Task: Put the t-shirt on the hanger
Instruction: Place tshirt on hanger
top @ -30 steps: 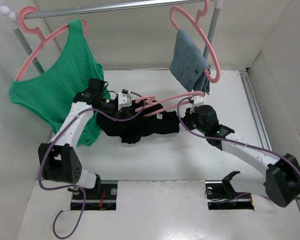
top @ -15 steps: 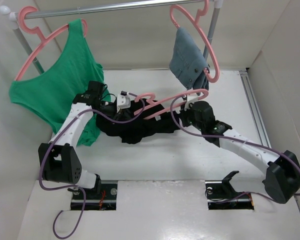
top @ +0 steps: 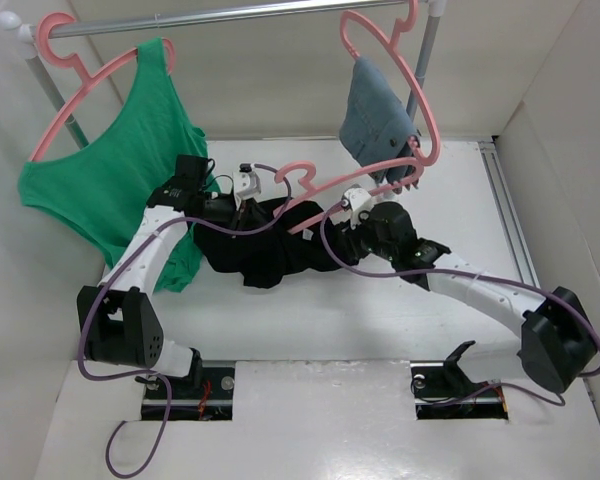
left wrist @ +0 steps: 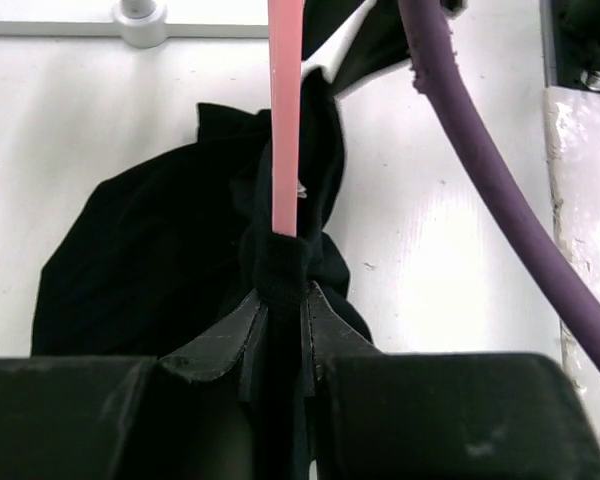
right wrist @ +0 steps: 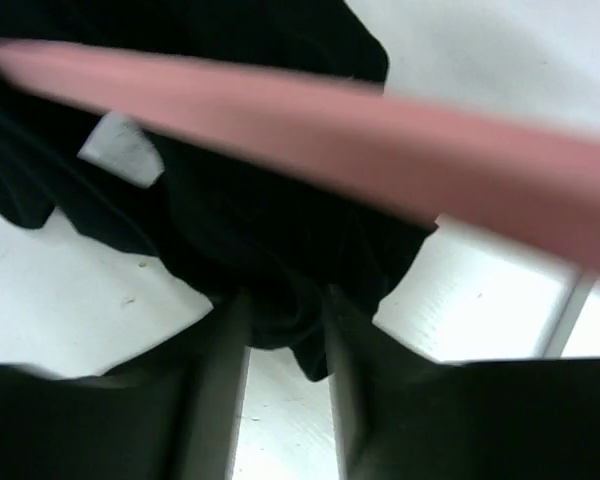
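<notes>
The green tank top [top: 120, 170] hangs from the rail [top: 230, 16] at the far left. Below it, the left tool [top: 252, 205] [left wrist: 285, 300] is pressed together on a fold of the t-shirt [top: 270, 255] [left wrist: 150, 250] that wraps the hanger [top: 292, 168] [left wrist: 284, 120]. The pink bar runs straight out from between the fingers, and a purple cable [left wrist: 480, 170] crosses beside it. The t-shirt lies bunched on the worktop [top: 380, 330] between the two arms. Its upper edge is drawn up to the hanger, which slants above it with the hook toward the left arm.

On the right, the right tool [top: 338, 240] [right wrist: 285, 330] is opening around a wad of the t-shirt [right wrist: 260, 230], with the hanger [right wrist: 380, 150] passing blurred just above. The blue-grey denim garment [top: 375, 120] hangs from the rail beyond it.

Since a second ago the hanger has risen. Its right end now sits close under the denim garment. The right tool has shifted left, into the cloth, and the t-shirt is gathered more tightly.

A small white tag [top: 306, 229] [right wrist: 120, 148] shows on the black cloth. Any print on it is too small and blurred to read.
</notes>
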Tool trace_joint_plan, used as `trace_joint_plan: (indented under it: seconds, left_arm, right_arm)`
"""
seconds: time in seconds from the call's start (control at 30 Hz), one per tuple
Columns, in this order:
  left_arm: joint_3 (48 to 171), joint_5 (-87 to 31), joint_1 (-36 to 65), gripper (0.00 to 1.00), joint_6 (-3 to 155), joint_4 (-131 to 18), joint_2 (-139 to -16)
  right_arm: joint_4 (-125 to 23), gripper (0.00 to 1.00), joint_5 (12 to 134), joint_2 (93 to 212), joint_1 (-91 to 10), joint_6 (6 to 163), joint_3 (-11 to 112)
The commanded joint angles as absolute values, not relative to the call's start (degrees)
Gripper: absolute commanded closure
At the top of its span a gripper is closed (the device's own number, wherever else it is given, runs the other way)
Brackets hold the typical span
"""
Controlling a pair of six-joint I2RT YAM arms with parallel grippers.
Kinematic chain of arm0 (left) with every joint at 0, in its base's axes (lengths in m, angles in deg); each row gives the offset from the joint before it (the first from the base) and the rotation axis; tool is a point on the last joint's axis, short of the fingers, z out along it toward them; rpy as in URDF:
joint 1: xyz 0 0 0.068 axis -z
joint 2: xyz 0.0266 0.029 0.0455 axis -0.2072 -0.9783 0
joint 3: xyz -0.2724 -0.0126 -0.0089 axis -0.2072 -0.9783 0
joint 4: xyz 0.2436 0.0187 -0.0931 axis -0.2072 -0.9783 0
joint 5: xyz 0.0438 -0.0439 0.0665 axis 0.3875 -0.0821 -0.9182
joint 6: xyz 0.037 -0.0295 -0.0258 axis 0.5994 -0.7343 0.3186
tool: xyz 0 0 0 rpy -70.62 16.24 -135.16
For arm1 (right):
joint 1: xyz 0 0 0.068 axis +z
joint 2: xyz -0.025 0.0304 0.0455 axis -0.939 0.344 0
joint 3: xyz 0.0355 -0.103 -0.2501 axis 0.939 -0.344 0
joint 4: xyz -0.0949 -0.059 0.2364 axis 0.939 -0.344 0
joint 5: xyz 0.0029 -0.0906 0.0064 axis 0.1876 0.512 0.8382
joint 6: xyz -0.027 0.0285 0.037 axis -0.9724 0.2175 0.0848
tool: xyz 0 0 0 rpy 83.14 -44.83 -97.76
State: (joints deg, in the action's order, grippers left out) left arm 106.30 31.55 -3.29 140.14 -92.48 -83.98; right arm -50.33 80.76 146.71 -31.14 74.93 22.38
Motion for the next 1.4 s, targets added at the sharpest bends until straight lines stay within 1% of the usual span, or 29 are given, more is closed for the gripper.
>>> trace_joint_plan:
  seconds: [0.0, 0.03, 0.1, 0.13, 0.23, 0.27, 0.37, 0.43, 0.47, 0.5, 0.57, 0.63, 0.77, 0.8, 0.87, 1.07, 1.13, 1.17, 1.2, 1.27, 1.3, 1.33, 1.37]
  left_arm:
    - [106.61, 31.23, -3.34, 1.00, 131.96, -85.58, -82.87]
    - [106.61, 30.43, -3.86, 1.00, 131.25, -85.57, -82.87]
    - [106.09, 28.94, -3.87, 1.00, 131.25, -85.57, -82.87]
    - [106.08, 28.93, -3.87, 1.00, 130.64, -85.05, -82.87]
    - [105.55, 27.53, -3.87, 1.00, 129.84, -84.52, -82.87]
    - [105.55, 26.74, -3.87, 1.00, 129.84, -84.52, -82.87]
    - [105.55, 25.60, -3.87, 1.00, 133.25, -86.44, -82.87]
    - [105.55, 24.98, -3.87, 1.00, 136.77, -88.72, -82.87]
    - [105.55, 24.98, -3.87, 1.00, 137.31, -88.73, -82.87]
    - [105.55, 24.46, -3.87, 1.00, 138.18, -89.60, -82.87]
    - [105.55, 24.45, -3.87, 1.00, 140.03, -90.84, -82.35]
    - [105.55, 23.93, -3.87, 1.00, 141.44, -91.63, -82.34]
    - [105.55, 23.92, -3.87, 1.00, 141.97, -92.16, -81.20]
    - [105.55, 23.92, -3.87, 1.00, 141.97, -92.68, -81.20]
    - [105.55, 24.44, -3.87, 1.00, 143.02, -92.69, -81.20]
    - [106.16, 25.68, -3.87, 1.00, 146.01, -94.97, -81.20]
    - [106.17, 26.20, -3.87, 1.00, 146.88, -96.11, -81.20]
    - [106.17, 26.21, -3.87, 1.00, 147.41, -96.12, -80.68]
    - [106.17, 26.82, -3.87, 1.00, 147.42, -96.12, -80.67]
    - [106.70, 27.43, -3.87, 1.00, 148.12, -97.17, -80.67]
    - [106.70, 28.31, -3.87, 1.00, 148.91, -97.17, -80.67]
    - [106.70, 28.93, -3.87, 1.00, 148.91, -97.69, -80.67]
    - [106.70, 30.24, -3.87, 1.00, 149.52, -97.70, -80.67]
  right_arm:
    - [-50.17, 0.49, 75.26, 145.87, -30.42, 69.35, 25.37]
    - [-52.88, 0.38, 75.26, 144.39, -28.85, 68.13, 25.98]
    - [-55.71, 0.28, 74.65, 142.97, -27.43, 63.38, 26.85]
    - [-57.37, 0.22, 74.64, 142.36, -26.03, 61.80, 27.47]
    - [-64.93, 0.22, 71.49, 140.51, -24.18, 55.91, 32.03]
    - [-68.60, 0.22, 70.43, 140.50, -23.65, 54.59, 35.61]
    - [-73.11, 0.22, 65.42, 139.98, -23.03, 50.54, 42.31]
    - [-75.75, 0.17, 64.28, 142.07, -23.03, 48.52, 51.78]
    - [-75.76, 0.17, 64.88, 142.09, -23.03, 47.99, 51.82]
    - [-76.28, 0.14, 66.02, 143.57, -23.03, 47.99, 55.74]
    - [-77.69, 0.14, 67.69, 146.29, -23.99, 46.67, 60.06]
    - [-80.76, 0.14, 67.70, 151.02, -27.06, 46.15, 65.85]
    - [-82.88, 0.14, 65.68, 155.79, -31.02, 42.90, 68.35]
    - [-83.49, 0.14, 62.72, 155.80, -31.03, 41.50, 68.35]
    - [-84.19, 0.14, 60.59, 157.02, -31.73, 37.47, 68.35]
    - [-83.51, 0.14, 59.35, 160.71, -33.75, 34.54, 69.58]
    - [-82.89, 0.20, 58.30, 162.82, -34.28, 34.54, 70.10]
    - [-82.88, 0.30, 57.60, 163.70, -34.28, 34.54, 70.10]
    - [-83.40, 0.52, 57.07, 165.54, -34.28, 34.54, 70.63]
    - [-84.29, 0.68, 53.84, 166.87, -34.28, 34.54, 70.63]
    - [-84.29, 0.82, 52.07, 166.87, -34.28, 34.54, 70.63]
    - [-82.72, 0.91, 50.66, 166.87, -34.28, 35.41, 68.89]
    - [-81.05, 0.95, 49.43, 166.87, -34.28, 35.94, 67.74]
